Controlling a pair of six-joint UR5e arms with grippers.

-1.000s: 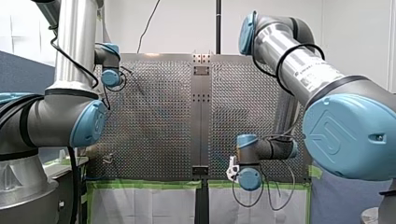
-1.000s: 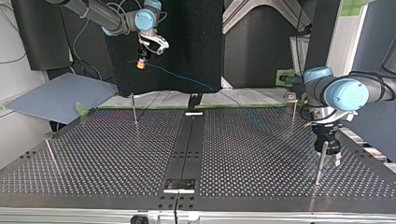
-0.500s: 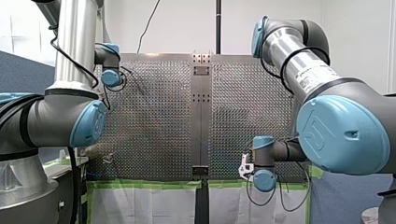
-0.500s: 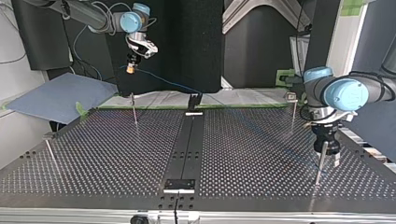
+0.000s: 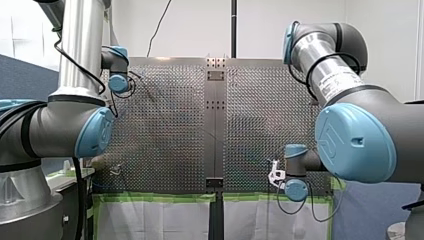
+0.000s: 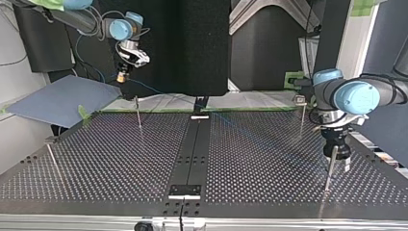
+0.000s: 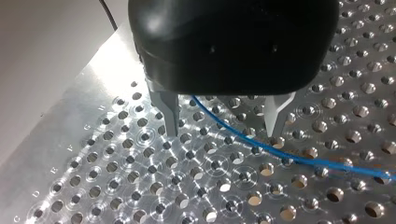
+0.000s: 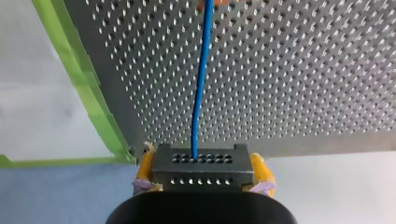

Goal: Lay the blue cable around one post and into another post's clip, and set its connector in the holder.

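My right gripper point(image 6: 123, 76), clamped on the connector point(image 8: 201, 168), has carried it further into the top view's upper left, paying the blue cable point(image 7: 280, 153) out; my left gripper point(image 7: 222, 133) straddles it, fingers spread.

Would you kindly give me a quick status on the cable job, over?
Right gripper shut on connector, aloft. Left gripper open, straddling blue cable, not gripping. No obstruction seen.

Perforated desk point(image 6: 106, 159), thin upright posts point(image 6: 138, 113), right end effector point(image 6: 121, 78) raised beyond far edge, blue cable point(image 6: 154, 90) running from it toward desk, left end effector point(image 6: 339, 161) low beside one post.
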